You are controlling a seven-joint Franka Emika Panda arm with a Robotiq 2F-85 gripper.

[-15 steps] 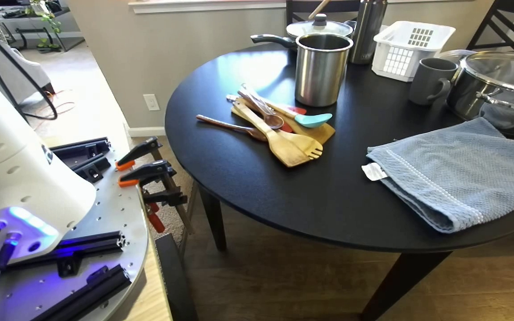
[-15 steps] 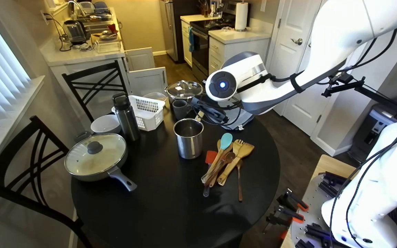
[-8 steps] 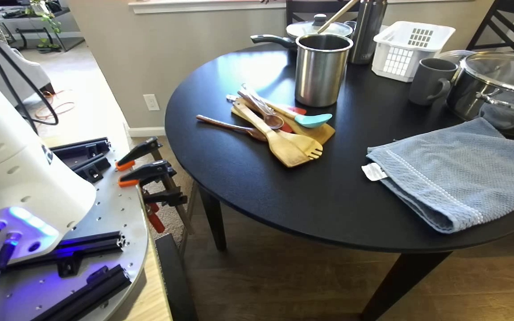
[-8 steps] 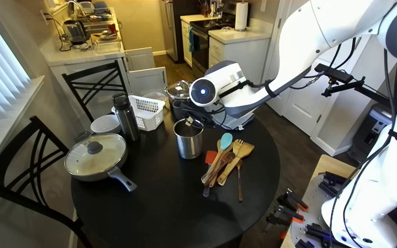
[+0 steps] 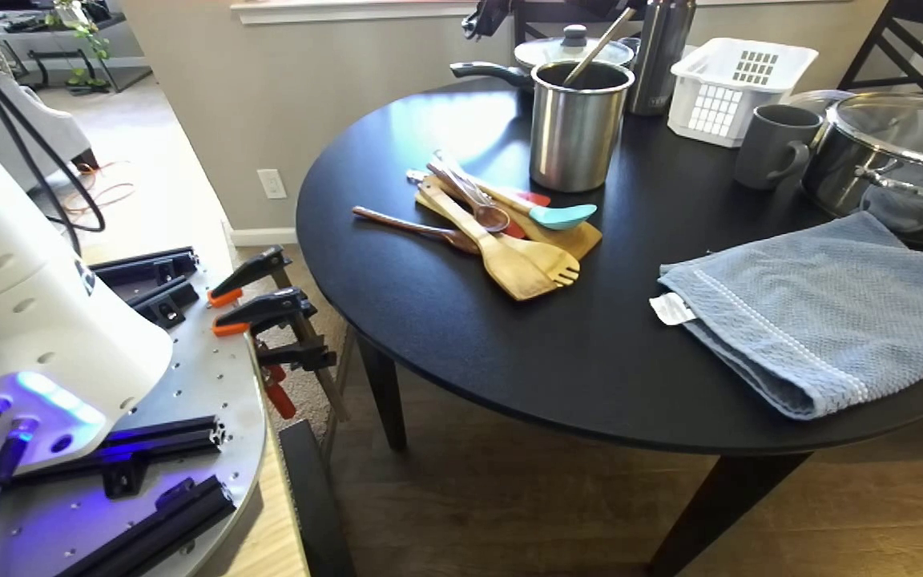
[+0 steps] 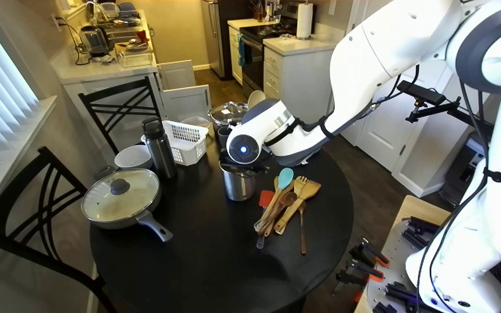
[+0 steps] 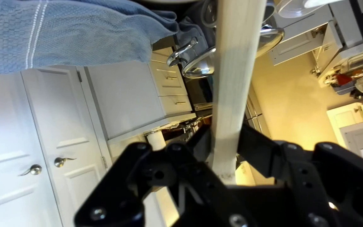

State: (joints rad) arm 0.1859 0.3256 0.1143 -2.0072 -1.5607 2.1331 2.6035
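Gripper (image 7: pixel 225 146) clamps a wooden spoon (image 6: pixel 256 99) by its handle (image 7: pixel 234 78); jaws stand narrowly apart, presumably because that handle is slim. Lower end points into steel pot (image 5: pixel 580 136).

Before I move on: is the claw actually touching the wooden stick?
Touching. The wrist view shows it: the claw is closed on the wooden stick, a dark finger flush against each side, with no gap showing.

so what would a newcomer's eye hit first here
Likely the gripper, closed on a wooden handle slanting to the mouth of the metal pot. Next, the turquoise spoon in the utensil pile beside that pot, then the blue towel near the edge of the black table.
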